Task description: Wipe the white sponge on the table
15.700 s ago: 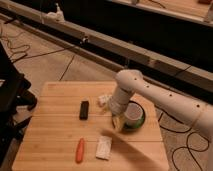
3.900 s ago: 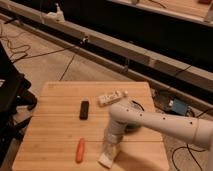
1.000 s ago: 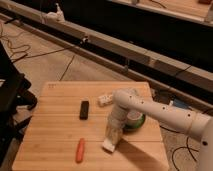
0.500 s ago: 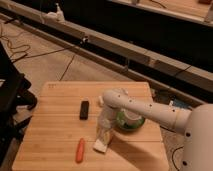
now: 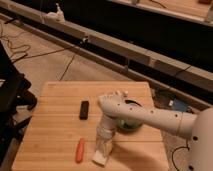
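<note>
The white sponge (image 5: pixel 101 158) lies flat on the table (image 5: pixel 55 125) near the front edge, just right of the orange carrot (image 5: pixel 80 150). My gripper (image 5: pixel 104 146) slants down onto the sponge's top end and is shut on it, pressing it to the wood. The white arm (image 5: pixel 150 116) reaches in from the right, bent over the table's middle.
A black rectangular object (image 5: pixel 84 109) lies left of the arm. A green bowl (image 5: pixel 131 123) sits behind the arm, half hidden. A lumpy white object (image 5: pixel 121 94) shows at the back. Cables run over the floor at left; a dark chair (image 5: pixel 11 95) stands by the table's left edge.
The gripper and the sponge have slid together to the left and then toward the front edge. The arm's elbow swung left over the table's middle.
</note>
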`<state>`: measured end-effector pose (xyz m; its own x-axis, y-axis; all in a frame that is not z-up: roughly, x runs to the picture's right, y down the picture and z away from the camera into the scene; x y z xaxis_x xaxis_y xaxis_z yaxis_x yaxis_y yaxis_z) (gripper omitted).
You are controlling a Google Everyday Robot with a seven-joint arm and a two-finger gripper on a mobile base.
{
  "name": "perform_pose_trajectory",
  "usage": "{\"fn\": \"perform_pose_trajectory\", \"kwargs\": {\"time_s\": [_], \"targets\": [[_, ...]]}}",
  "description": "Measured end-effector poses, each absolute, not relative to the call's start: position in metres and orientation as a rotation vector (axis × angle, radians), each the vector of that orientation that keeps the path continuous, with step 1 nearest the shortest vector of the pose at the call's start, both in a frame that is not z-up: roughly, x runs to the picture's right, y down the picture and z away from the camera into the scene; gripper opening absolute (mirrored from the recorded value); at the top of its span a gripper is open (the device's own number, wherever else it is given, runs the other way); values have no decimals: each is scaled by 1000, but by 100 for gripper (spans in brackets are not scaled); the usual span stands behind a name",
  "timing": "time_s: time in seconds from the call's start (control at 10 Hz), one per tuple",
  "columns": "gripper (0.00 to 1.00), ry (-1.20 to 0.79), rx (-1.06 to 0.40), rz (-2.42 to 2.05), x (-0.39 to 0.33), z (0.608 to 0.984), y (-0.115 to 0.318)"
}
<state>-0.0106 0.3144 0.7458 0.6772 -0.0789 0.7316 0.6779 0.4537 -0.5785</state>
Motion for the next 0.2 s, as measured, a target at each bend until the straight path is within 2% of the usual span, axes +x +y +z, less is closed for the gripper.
{"fn": "perform_pose_trajectory", "kwargs": {"time_s": [0.2], "targets": [[0, -645, -976, -457, 17, 740, 302]]}}
